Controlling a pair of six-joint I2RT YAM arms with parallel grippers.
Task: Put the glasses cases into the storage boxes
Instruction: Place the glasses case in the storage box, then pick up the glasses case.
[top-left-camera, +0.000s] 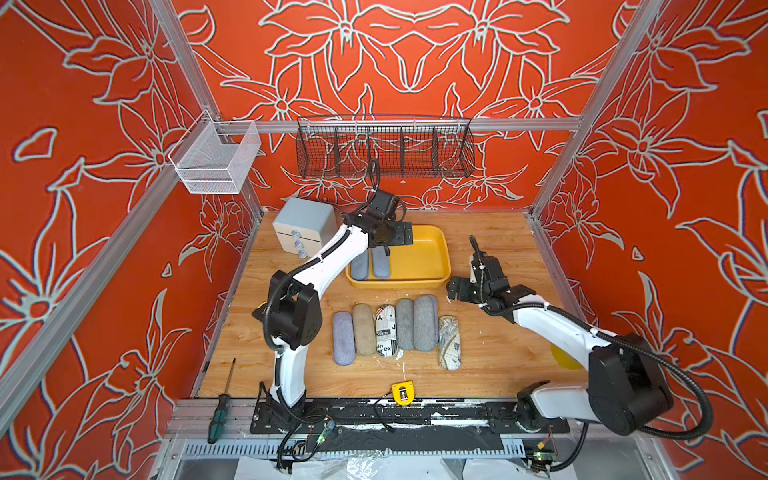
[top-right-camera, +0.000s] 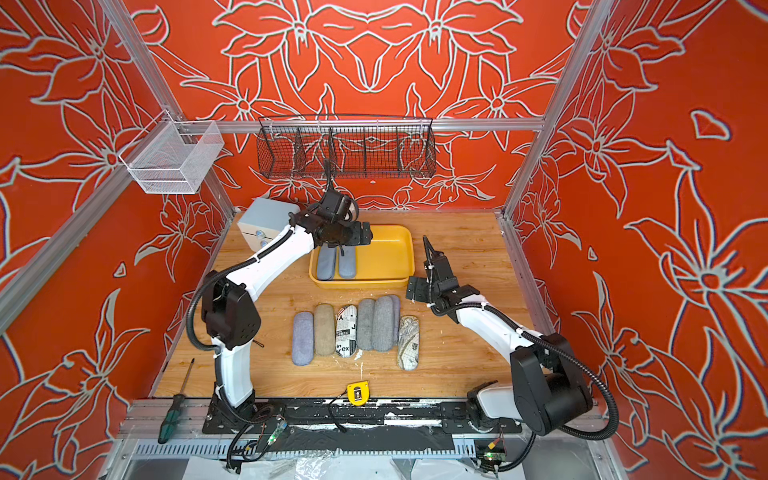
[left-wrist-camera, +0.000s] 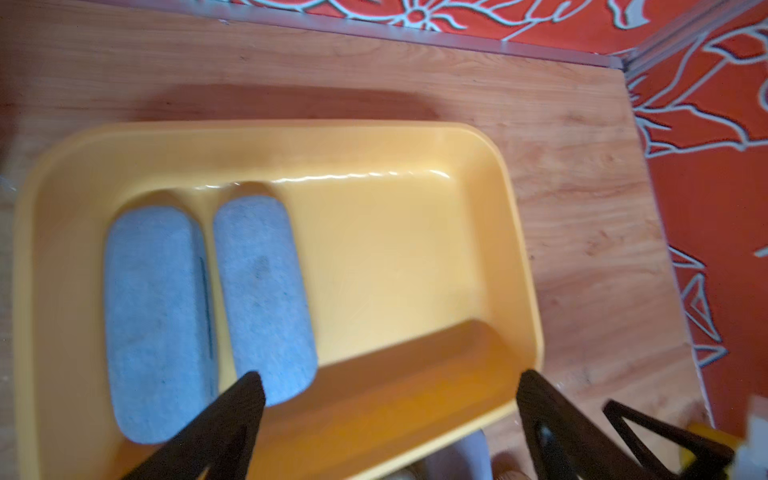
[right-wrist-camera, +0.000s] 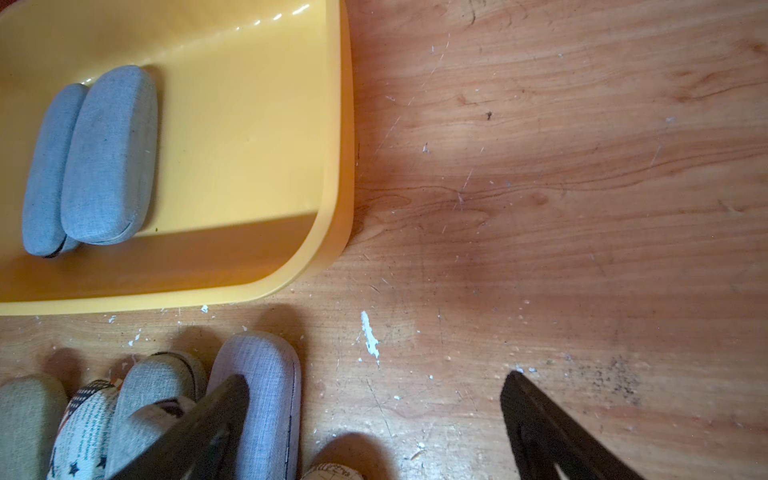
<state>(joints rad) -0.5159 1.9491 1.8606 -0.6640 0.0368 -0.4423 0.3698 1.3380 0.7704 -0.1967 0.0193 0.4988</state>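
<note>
The yellow storage box stands at the back middle of the table. Two light blue glasses cases lie side by side in its left end. My left gripper hangs above the box, open and holding nothing. In front of the box lies a row of several cases: lavender-blue, tan, newsprint, two grey, map-printed. My right gripper is open above bare wood beside the row's right end.
A pale blue drawer cabinet stands left of the box. A yellow tape measure lies at the front edge, with a screwdriver on the front left rail. A black wire basket and a white mesh basket hang on the walls.
</note>
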